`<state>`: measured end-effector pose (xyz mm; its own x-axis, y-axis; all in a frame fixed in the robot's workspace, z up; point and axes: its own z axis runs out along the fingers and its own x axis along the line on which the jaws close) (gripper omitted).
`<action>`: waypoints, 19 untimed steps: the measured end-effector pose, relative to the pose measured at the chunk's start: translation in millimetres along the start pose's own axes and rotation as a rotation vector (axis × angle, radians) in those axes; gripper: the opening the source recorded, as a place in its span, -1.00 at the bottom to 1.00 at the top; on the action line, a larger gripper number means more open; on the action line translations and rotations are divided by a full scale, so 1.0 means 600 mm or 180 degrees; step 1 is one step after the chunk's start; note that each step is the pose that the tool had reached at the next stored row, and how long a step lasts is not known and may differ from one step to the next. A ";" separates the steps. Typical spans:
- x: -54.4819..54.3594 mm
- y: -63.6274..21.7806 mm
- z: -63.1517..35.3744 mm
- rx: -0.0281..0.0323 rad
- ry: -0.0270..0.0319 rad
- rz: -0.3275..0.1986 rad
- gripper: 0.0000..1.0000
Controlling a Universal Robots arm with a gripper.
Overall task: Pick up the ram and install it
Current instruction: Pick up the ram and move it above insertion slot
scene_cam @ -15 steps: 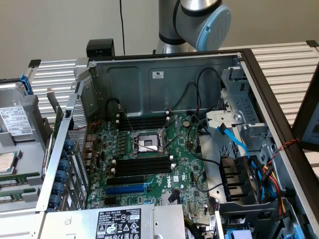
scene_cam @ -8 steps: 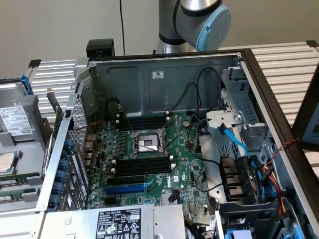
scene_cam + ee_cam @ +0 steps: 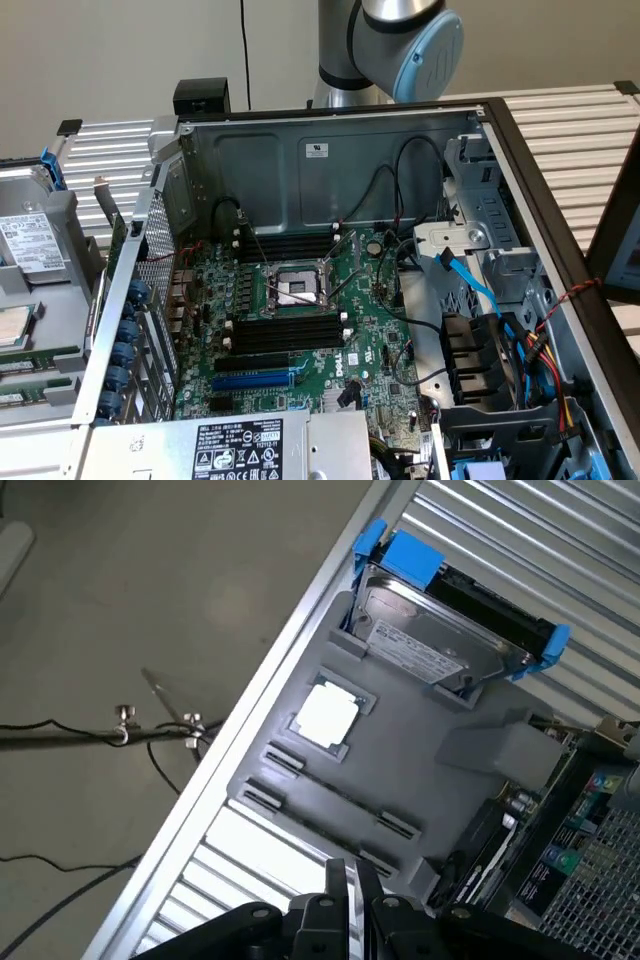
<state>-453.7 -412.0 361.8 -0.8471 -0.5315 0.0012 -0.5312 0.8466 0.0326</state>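
Gripper (image 3: pixel 350 885) is hanging over the near end of the grey tray (image 3: pixel 430 780), outside the case (image 3: pixel 330 170). I cannot tell whether it is clenched or released, and I am seeing nothing clearly in its grasp.

Ram (image 3: pixel 35 365) is sitting in the tray as a thin green strip at the exterior view's left, well apart from the motherboard (image 3: pixel 370 330). From the wrist it is showing as a thin dark line (image 3: pixel 340 795) running between the tray's clips, just ahead of the gripper. It is too thin there to be certain.

Hard drive (image 3: pixel 430 640) in its blue caddy is occupying the tray's far end. A square pale chip (image 3: pixel 327 715) is lying between the drive and the ram.

Inside the case, the black slots (image 3: pixel 285 330) are lying beside the socket (image 3: pixel 295 288). The ram is not yet installed.

My arm (image 3: pixel 400 40) is rising behind the case's back wall.
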 end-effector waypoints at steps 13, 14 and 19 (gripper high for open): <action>0.000 0.000 0.000 0.0020 0.0038 -0.0752 -0.64; 0.000 0.000 0.000 0.0021 0.0040 -0.0811 -0.64; 0.000 0.000 0.001 0.0028 0.0054 -0.1097 -0.64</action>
<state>-453.7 -412.0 361.4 -0.6174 -0.7866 0.0081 -0.7862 0.6174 0.0255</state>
